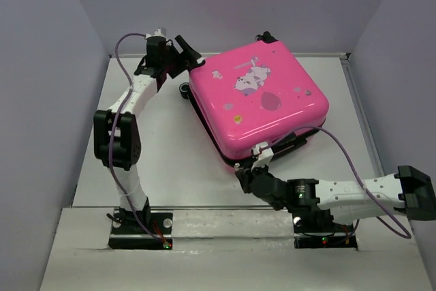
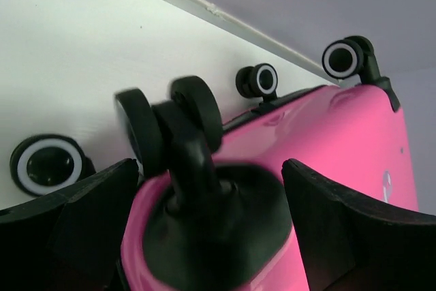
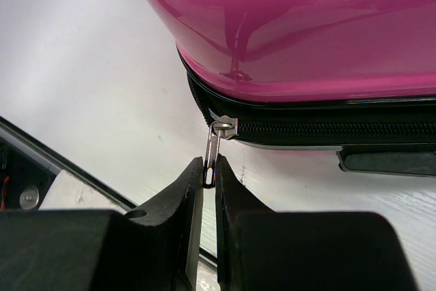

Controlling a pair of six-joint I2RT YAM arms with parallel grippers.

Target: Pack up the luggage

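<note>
The luggage (image 1: 286,110), a hot-pink hard-shell suitcase with a cartoon animal print, lies flat and closed on the white table (image 1: 163,161). My left gripper (image 1: 188,56) stands open at its far-left corner. In the left wrist view its fingers (image 2: 82,223) stand on either side of a black wheel mount (image 2: 218,230) without touching it. My right gripper (image 1: 246,168) is at the suitcase's near corner. In the right wrist view it (image 3: 210,168) is shut on the metal zipper pull (image 3: 212,151), which hangs from the slider (image 3: 225,127) on the black zipper (image 3: 327,131).
Grey walls enclose the table on the left, back and right. Black wheels (image 2: 197,110) with white rims (image 2: 48,165) stick out at the suitcase's far end. A purple cable (image 1: 354,161) loops over the right arm. The table's near edge (image 3: 82,168) runs just below the right gripper.
</note>
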